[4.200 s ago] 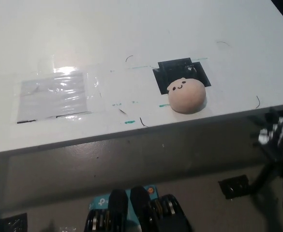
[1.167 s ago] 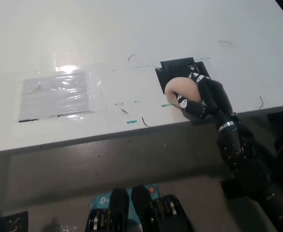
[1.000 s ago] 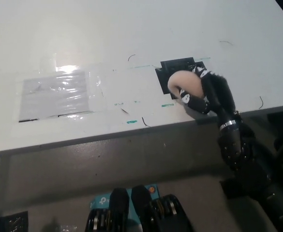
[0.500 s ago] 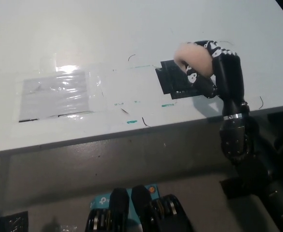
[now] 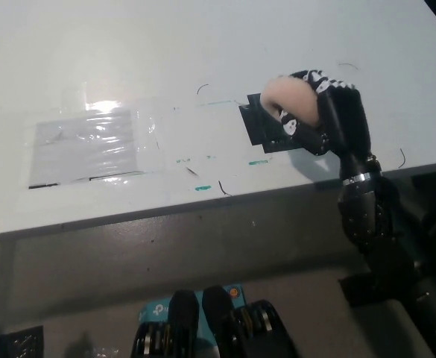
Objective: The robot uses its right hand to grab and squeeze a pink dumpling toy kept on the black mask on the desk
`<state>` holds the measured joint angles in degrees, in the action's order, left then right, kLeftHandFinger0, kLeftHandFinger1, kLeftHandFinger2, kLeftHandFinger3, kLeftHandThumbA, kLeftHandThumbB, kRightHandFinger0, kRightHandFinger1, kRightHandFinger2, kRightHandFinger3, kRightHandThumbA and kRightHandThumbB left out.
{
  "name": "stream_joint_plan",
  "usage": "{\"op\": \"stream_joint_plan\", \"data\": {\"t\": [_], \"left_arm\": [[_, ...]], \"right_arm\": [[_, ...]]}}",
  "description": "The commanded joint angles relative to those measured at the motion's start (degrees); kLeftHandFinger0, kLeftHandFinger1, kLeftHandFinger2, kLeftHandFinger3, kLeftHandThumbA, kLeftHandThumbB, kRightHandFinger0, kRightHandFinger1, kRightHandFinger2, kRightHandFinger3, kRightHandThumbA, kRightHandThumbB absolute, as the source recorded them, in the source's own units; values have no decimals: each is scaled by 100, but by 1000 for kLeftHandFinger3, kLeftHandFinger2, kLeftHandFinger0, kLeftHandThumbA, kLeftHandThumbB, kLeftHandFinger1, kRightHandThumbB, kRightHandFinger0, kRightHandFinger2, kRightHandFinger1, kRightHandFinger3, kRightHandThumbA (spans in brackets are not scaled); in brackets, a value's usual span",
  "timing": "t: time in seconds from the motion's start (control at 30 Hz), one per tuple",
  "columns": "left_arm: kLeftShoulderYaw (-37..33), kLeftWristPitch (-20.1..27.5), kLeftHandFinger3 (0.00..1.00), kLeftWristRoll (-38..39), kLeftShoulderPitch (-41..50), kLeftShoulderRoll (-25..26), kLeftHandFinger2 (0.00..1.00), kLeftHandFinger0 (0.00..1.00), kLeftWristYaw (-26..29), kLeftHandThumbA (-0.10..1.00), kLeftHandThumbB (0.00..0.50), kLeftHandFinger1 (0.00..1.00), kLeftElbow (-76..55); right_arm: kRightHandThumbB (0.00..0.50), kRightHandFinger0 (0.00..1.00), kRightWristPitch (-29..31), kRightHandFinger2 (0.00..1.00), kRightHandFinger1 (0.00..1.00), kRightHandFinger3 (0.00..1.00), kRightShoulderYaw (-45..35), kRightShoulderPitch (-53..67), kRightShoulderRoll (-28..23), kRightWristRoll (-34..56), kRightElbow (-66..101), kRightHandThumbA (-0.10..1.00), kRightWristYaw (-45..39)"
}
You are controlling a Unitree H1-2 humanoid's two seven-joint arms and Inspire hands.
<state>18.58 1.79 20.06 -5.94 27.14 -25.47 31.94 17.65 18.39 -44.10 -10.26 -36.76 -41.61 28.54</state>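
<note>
My black right hand [image 5: 323,112] is shut on the pink dumpling toy [image 5: 292,98] and holds it lifted a little above the black mask [image 5: 266,127], a dark square patch on the white desk [image 5: 203,45]. The fingers wrap over the toy's right side and hide much of it. The black forearm runs down to the picture's bottom right. My left hand is not in view.
A shiny clear plastic sheet [image 5: 87,147] is taped flat on the desk at the left. Small green and black marks lie between it and the mask. The desk's front edge [image 5: 203,209] runs below the hand, with grey floor beneath.
The right hand came up from below the desk, closed on the toy on the mask and lifted it. In the last half second it sank slightly and shifted left.
</note>
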Motion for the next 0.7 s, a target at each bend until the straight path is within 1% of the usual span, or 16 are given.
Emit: {"op": "stream_joint_plan", "data": {"t": [0.0, 0.03, 0.07, 0.1, 0.13, 0.17, 0.2, 0.23, 0.27, 0.3, 0.37, 0.4, 0.43, 0.5, 0.63, 0.67], "left_arm": [[37, 62, 105, 81, -143, 225, 101, 0, -67, 1000, 500, 6, -137], [42, 79, 124, 83, -153, 234, 111, 0, -72, 1000, 500, 11, -124], [41, 85, 127, 93, -179, 240, 110, 0, -93, 1000, 500, 10, -68], [41, 92, 129, 103, -187, 238, 110, 0, -110, 1000, 500, 10, -61], [40, 100, 120, 100, -189, 238, 113, 0, -109, 1000, 500, 15, -58], [38, 110, 116, 93, -191, 237, 114, 0, -105, 1000, 500, 16, -54], [36, 103, 108, 101, -187, 232, 125, 0, -116, 1000, 500, 24, -67], [37, 118, 108, 109, -187, 228, 127, 0, -129, 1000, 500, 25, -52], [35, 110, 98, 102, -192, 228, 121, 0, -120, 1000, 500, 21, -36], [36, 110, 93, 102, -192, 227, 118, 0, -119, 1000, 500, 20, -31], [35, 99, 86, 85, -170, 221, 114, 0, -89, 1000, 500, 13, -68], [42, 73, 84, 87, -150, 215, 112, 0, -70, 1000, 500, 12, -103], [46, 63, 83, 91, -136, 211, 111, 0, -64, 1000, 500, 9, -119], [45, 100, 87, 97, -149, 214, 108, 0, -86, 1000, 500, 8, -72], [36, 89, 80, 73, -138, 214, 106, 0, -61, 1000, 500, 16, -98], [38, 106, 93, 92, -145, 216, 105, 0, -94, 1000, 500, 5, -67]], "right_arm": [[1, 0, -795, 611, 310, 619, 83, -380, -135, 67, 365, -100, -1225], [20, 275, -990, 732, 513, 996, 145, -418, -156, 60, 323, -100, -1532], [43, 440, -1100, 884, 688, 1000, 207, -435, -193, -3, 325, -100, -1699], [43, 697, -1294, 1000, 910, 1000, 292, -441, -239, -119, 368, 8, -1889], [81, 800, -1450, 1000, 1000, 1000, 336, -445, -251, -183, 398, 173, -2005], [99, 849, -1654, 1000, 1000, 1000, 392, -449, -263, -259, 436, 252, -2148], [133, 897, -1717, 1000, 1000, 1000, 391, -421, -264, -241, 493, 270, -2191], [139, 904, -1745, 1000, 1000, 1000, 400, -418, -269, -239, 514, 278, -2209], [172, 965, -1814, 1000, 1000, 1000, 412, -399, -268, -256, 538, 330, -2220], [177, 1000, -1845, 1000, 1000, 1000, 421, -398, -270, -255, 554, 353, -2243], [234, 1000, -1900, 1000, 1000, 1000, 436, -366, -269, -297, 577, 413, -2171], [246, 1000, -1920, 1000, 1000, 1000, 442, -350, -270, -303, 597, 417, -2164], [246, 1000, -1940, 1000, 1000, 1000, 448, -340, -271, -305, 616, 417, -2175], [272, 1000, -2017, 1000, 1000, 1000, 404, -279, -255, -261, 718, 418, -2202], [283, 1000, -2072, 1000, 1000, 1000, 374, -222, -241, -238, 790, 399, -2215], [289, 1000, -2042, 1000, 1000, 1000, 377, -183, -243, -242, 820, 377, -2192]]}}
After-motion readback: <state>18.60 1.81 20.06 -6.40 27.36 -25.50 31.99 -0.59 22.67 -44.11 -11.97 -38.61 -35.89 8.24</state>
